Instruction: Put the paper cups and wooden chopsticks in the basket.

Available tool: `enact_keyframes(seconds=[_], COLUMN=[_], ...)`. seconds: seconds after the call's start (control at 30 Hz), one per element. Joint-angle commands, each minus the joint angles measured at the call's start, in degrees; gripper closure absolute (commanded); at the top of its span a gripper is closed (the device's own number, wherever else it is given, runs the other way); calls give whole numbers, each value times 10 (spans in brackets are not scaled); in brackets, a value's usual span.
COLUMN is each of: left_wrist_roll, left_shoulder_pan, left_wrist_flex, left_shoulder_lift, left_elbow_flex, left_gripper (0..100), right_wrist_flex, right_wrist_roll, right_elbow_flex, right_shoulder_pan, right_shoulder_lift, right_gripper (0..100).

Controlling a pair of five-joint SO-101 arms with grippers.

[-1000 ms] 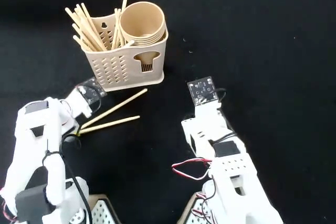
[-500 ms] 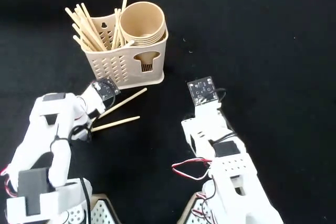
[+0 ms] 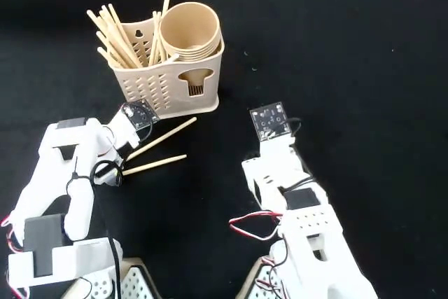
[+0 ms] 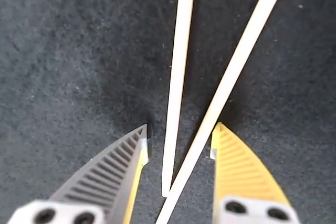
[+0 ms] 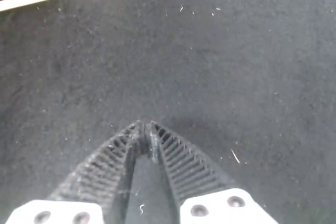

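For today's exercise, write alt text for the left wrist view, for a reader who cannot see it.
The left hand is open, low at the black tabletop, with its two tips on either side of the near ends of two wooden chopsticks. The chopsticks lie on the surface and spread apart as they run away from the hand.

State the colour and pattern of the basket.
The basket is beige, perforated with rows of small slots; the high view shows it best.
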Motion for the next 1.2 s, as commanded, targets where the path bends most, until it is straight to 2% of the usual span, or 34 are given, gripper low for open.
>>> enact_keyframes(seconds=[0.0,0.13,0.47,0.67,0.93,1.17], left_wrist_roll=[2,2,2,1,3,2], left_shoulder_pan=[3,14,15,15,11,-1], left_wrist_flex=[9,33,98,135,142,248], left_shoulder_lift=[5,5,-12,-153,-331,-496], left_elbow_flex=[-10,-9,-10,26,131,111], left_gripper=[855,969,970,970,970,970], right_wrist_flex=[-13,-13,-13,-13,-13,-13], right_wrist_roll=[0,0,1,1,1,1], right_elbow_flex=[-2,-2,-2,-2,-2,-2], right_shoulder_pan=[4,4,4,4,4,4], right_shoulder_lift=[-6,-6,-6,-6,-6,-6], right_gripper=[984,984,984,984,984,984])
